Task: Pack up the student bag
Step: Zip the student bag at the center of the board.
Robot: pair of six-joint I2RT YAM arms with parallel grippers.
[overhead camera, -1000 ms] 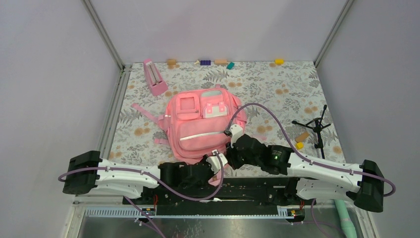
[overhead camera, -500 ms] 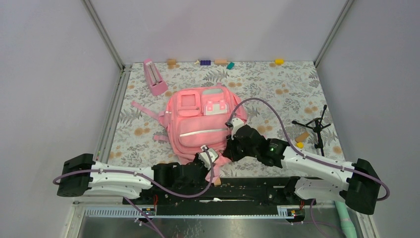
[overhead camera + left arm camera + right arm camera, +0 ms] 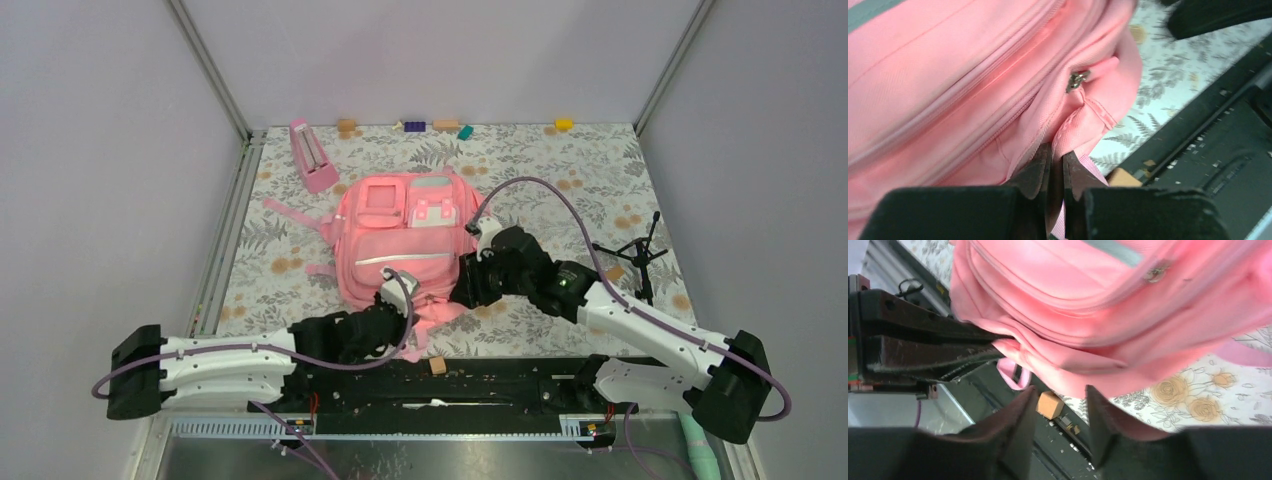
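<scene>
Sliding toward the top of the overhead frame over the last second, the large soft pink fabric backpack (image 3: 400, 235) is now lying flat at the centre of the floral tablecloth (image 3: 570, 170), farther from the black base rail (image 3: 500, 378) along the bottom edge. Both arms are stretching out after it.

The left gripper (image 3: 1057, 156) is pinching a fold of pink fabric at the backpack's lower corner, its jaws pressed together on it just below the small metal zipper pull (image 3: 1077, 80). Judging by that hold, it is dragging or anchoring the bag so the zipper can be worked.

The right gripper (image 3: 1060, 395), clamped a moment earlier, is now standing with jaws spread and nothing between them. It is hovering just beside the backpack's lower right edge — apparently letting go to find a fresh purchase.

A small tan wooden block (image 3: 1050, 404) is lying near the rail at bottom centre, just clear of the bag.

Packing itself is not yet beginning — the zippers in view are looking closed.
</scene>
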